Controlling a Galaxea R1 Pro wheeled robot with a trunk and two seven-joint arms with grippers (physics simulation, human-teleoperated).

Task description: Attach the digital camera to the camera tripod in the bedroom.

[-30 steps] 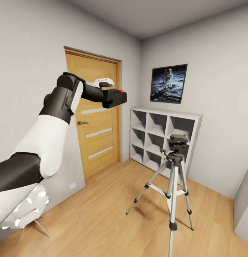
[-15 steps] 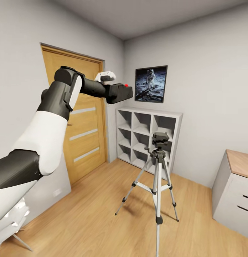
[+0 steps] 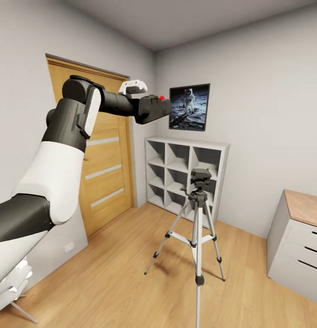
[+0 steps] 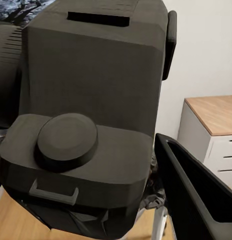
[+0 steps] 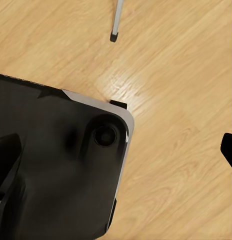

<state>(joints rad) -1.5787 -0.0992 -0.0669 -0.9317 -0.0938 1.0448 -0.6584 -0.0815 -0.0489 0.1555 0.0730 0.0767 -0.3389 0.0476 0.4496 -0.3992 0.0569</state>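
While the left arm is raised high before the door, the digital camera (image 3: 151, 108) sits at its end, a matte black box with a small red button on top, held level with the framed astronaut picture (image 3: 189, 106). In the left wrist view the camera (image 4: 88, 120) bulks close before the lens, with a round knob on its near face. One dark finger (image 4: 196, 192) of the left gripper (image 3: 147, 107) lies along its side; the jaws are closed on the body.

Lower and well apart from the held camera, the camera tripod (image 3: 197, 228) stands upright on the light plank floor (image 3: 108, 282), its three silver-white legs spread and its black head bare. Just behind it a grey cube shelf (image 3: 183, 175) stands against the far wall; the compartments that can be seen hold nothing. At the right edge stands a pale drawer unit (image 3: 297, 250) with a wooden top, its drawers closed. The oak door (image 3: 106, 173) with frosted strips is shut.

In the right wrist view a black rounded robot part (image 5: 56, 165) overlies the floor, and one tripod foot (image 5: 114, 36) rests on the planks. Whether the right gripper is open or closed cannot be told.
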